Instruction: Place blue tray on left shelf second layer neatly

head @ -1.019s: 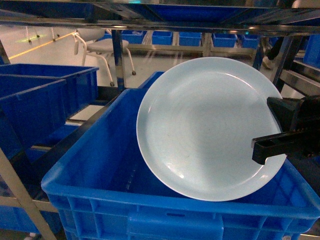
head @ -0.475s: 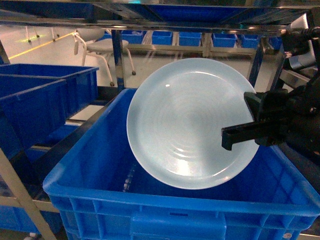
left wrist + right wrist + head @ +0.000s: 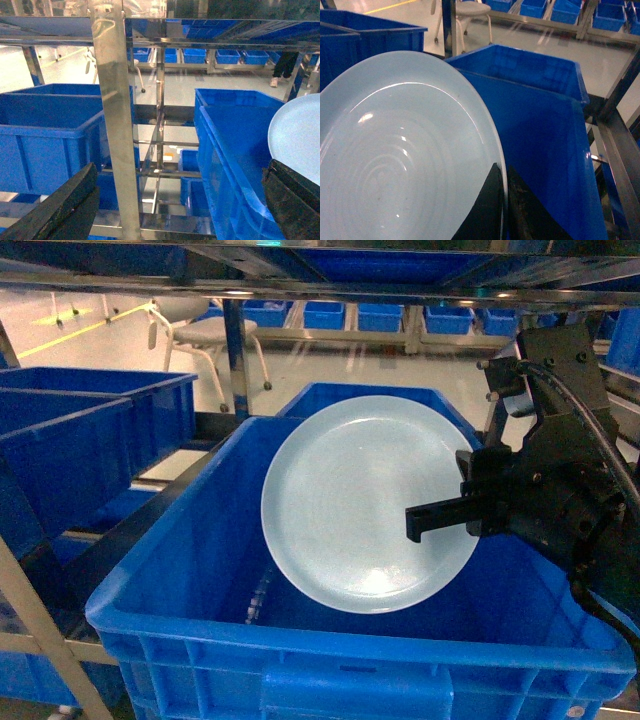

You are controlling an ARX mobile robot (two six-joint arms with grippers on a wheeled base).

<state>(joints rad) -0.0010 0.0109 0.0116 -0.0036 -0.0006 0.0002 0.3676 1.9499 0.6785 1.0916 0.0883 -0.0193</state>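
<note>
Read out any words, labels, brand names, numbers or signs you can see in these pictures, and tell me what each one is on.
There are none to read.
The pale round plate, pinched at its rim by the right gripper, is plain and unmarked.
The blue crate beneath it shows only moulded ribs, no lettering.
The steel shelf upright carries no label.
The left gripper holds nothing and shows no marking.
</note>
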